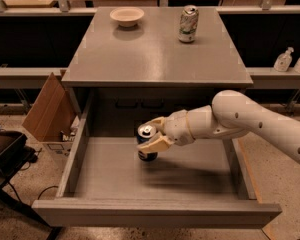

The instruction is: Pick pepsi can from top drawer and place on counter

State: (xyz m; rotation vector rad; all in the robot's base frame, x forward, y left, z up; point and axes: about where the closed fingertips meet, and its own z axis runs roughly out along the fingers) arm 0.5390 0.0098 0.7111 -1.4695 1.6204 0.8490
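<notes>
Pepsi can (146, 132) (dark blue, silver top) upright inside top drawer (79, 155), jaws clamped on its sides.

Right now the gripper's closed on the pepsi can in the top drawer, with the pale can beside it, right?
No: the pale can stands on the counter, per the camera view. The gripper does grip the pepsi can in the top drawer.
</notes>
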